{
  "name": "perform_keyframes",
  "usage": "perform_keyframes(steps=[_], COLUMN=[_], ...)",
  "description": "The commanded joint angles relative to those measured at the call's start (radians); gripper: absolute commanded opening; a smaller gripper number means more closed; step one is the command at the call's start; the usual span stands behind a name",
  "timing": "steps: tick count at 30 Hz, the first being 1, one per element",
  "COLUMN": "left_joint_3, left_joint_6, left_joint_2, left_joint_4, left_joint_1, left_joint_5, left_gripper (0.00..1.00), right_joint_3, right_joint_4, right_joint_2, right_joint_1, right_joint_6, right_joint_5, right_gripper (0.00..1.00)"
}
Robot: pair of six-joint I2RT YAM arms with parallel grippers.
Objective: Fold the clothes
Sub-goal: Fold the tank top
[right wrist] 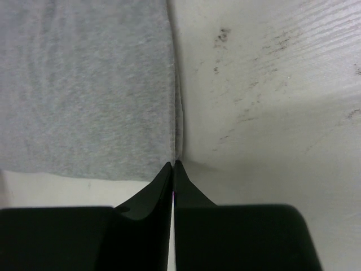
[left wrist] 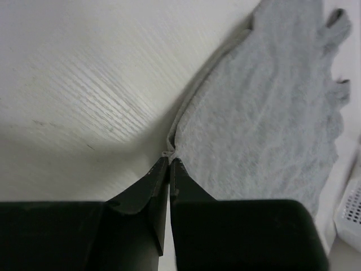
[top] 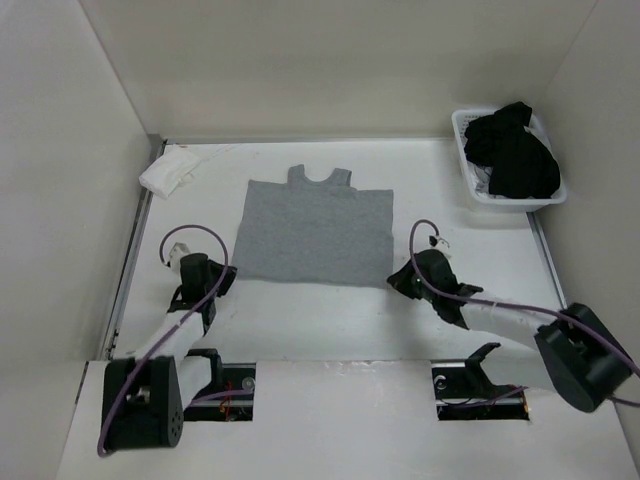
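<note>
The left jaws are shut on the near-left hem corner of the top (top: 315, 230), with a pinch of grey knit caught between the tips (in the left wrist view the side edge runs straight into them). The top is laid flat on the middle of the table (top: 320, 310), its hem at the near side and its neck and straps pointed at the far wall (top: 330, 70). Its neck-to-hem axis runs away from both jaws, and the hem is stretched across between them. The right jaws are likewise shut on the near-right hem corner. Neither side is judged nearer.
</note>
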Motion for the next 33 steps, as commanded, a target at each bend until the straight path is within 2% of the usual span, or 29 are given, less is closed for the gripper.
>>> perform_keyframes(steps=[1, 5, 7, 10, 14, 17, 20, 23, 26, 27, 30, 33], left_joint_3=[0.035, 0.217, 0.369, 0.597, 0.788, 0.823, 0.761, 0.643, 0.551, 0.526, 0.485, 0.55], left_joint_6=[-0.01, 0.015, 0.058, 0.114, 0.135, 0.139, 0.136, 0.13, 0.135, 0.138, 0.104, 0.087], left_joint_2=[-0.203, -0.595, -0.707, -0.767, -0.792, -0.783, -0.76, -0.708, -0.568, -0.506, -0.254, 0.043], left_joint_4=[-0.104, -0.459, -0.607, -0.754, -0.841, -0.862, -0.845, -0.767, -0.613, -0.544, -0.34, -0.191], left_joint_1=[-0.007, -0.047, -0.062, -0.097, -0.14, -0.157, -0.169, -0.165, -0.147, -0.13, -0.087, -0.047], left_joint_5=[0.049, 0.015, -0.019, -0.072, -0.123, -0.135, -0.146, -0.151, -0.161, -0.166, -0.152, -0.146], left_gripper=[0.0, 0.0, 0.0, 0.0, 0.0, 0.0, 0.0, 0.0, 0.0, 0.0, 0.0, 0.0], right_joint_3=[0.025, 0.127, 0.221, 0.382, 0.565, 0.626, 0.636, 0.611, 0.541, 0.513, 0.479, 0.563], right_joint_4=[-0.038, -0.374, -0.555, -0.765, -0.893, -0.905, -0.873, -0.797, -0.613, -0.536, -0.322, -0.188], right_joint_2=[-0.181, -0.512, -0.649, -0.766, -0.821, -0.817, -0.763, -0.673, -0.543, -0.482, -0.243, 0.04], right_joint_1=[0.033, 0.154, 0.223, 0.345, 0.555, 0.681, 0.728, 0.583, 0.272, 0.161, -0.1, -0.222], right_joint_6=[-0.023, -0.081, -0.106, -0.126, -0.124, -0.134, -0.172, -0.235, -0.301, -0.305, -0.292, -0.281], right_joint_5=[0.012, 0.138, 0.222, 0.348, 0.494, 0.577, 0.617, 0.528, 0.222, 0.095, -0.142, -0.239], right_gripper=[0.03, 0.02, 0.02, 0.02, 0.02, 0.03, 0.04, 0.04, 0.03, 0.03, 0.03, 0.03])
